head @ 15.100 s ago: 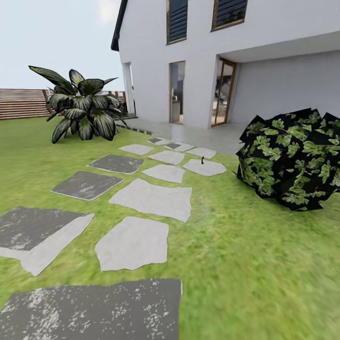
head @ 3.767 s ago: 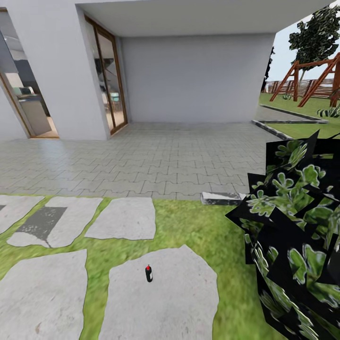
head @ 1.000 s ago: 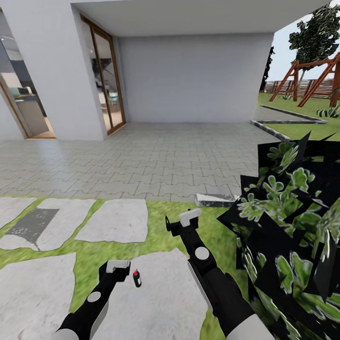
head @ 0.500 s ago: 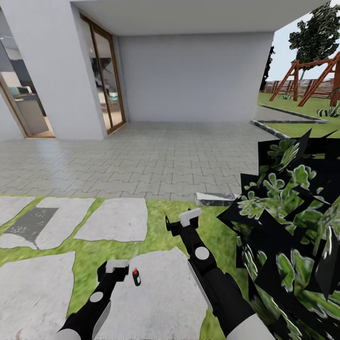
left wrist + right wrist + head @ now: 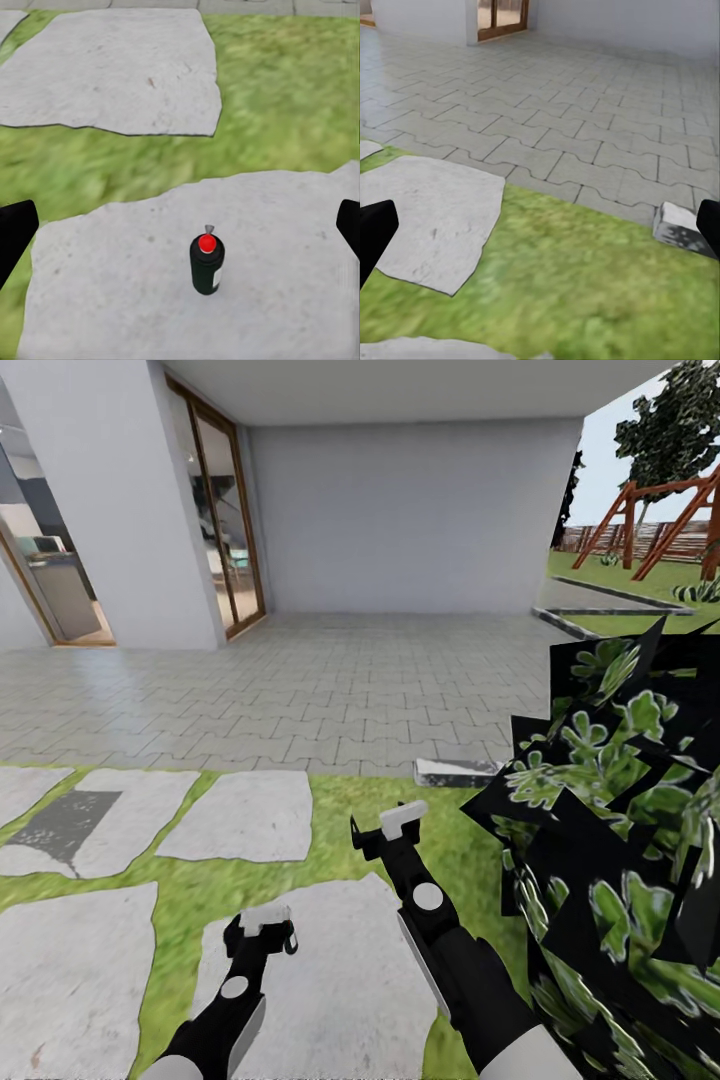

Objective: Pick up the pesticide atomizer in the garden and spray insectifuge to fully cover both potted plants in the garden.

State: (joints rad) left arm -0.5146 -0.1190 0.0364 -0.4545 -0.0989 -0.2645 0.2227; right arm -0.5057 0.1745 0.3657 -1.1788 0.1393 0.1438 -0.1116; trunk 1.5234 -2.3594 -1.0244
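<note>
The pesticide atomizer (image 5: 206,266), a small dark green-black bottle with a red top, stands upright on a pale stone slab (image 5: 112,300). In the left wrist view it sits centred between the two dark fingertips (image 5: 15,236), a short way beyond them. My left gripper (image 5: 264,923) is open and hangs over that slab; in the head view it covers the bottle. My right gripper (image 5: 397,822) is open and empty over the garden's grass (image 5: 585,277). One of the potted plants, the big leafy one, is in view at the right; the other is out of view.
A big dark leafy bush (image 5: 620,840) crowds the right side, close to my right arm. Stepping stones (image 5: 240,815) lie in the lawn. A grey paved terrace (image 5: 300,690) and the white house wall stand ahead. A wooden swing frame (image 5: 650,520) is far right.
My left gripper has moved right and forward, and it now hides the atomizer in the head view. The head view has shifted slightly. The right arm has kept its place.
</note>
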